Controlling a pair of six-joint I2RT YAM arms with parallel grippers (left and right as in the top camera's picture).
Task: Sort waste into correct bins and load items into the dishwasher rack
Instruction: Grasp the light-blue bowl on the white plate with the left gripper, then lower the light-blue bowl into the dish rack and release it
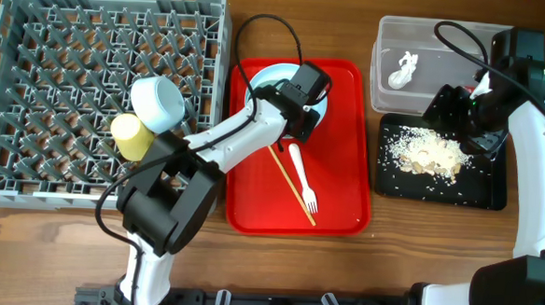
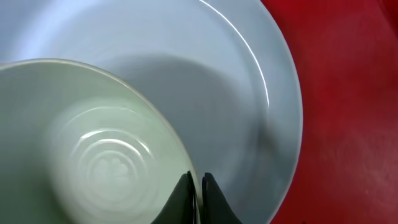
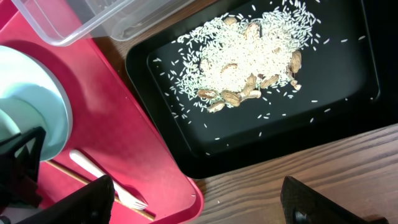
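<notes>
My left gripper (image 2: 198, 194) is shut on the rim of a pale green bowl (image 2: 93, 155) that sits on the pale blue plate (image 2: 242, 81) at the back of the red tray; from overhead the gripper (image 1: 303, 106) covers the bowl. The white fork (image 1: 301, 177) and the chopstick (image 1: 294, 186) lie on the red tray. The second bowl (image 1: 158, 100) and the yellow cup (image 1: 131, 136) are in the grey rack (image 1: 36, 28). My right gripper (image 3: 199, 199) is open and empty over the black tray (image 3: 348, 93), which holds rice (image 3: 249, 56). The white scrap (image 1: 403, 71) lies in the clear tub (image 1: 391, 33). The red wrapper is out of view.
The red serving tray (image 1: 344, 128) stands between the rack and the bins. The black tray (image 1: 490, 187) lies just in front of the clear tub. A black cable (image 1: 270, 26) loops over the table behind the red tray.
</notes>
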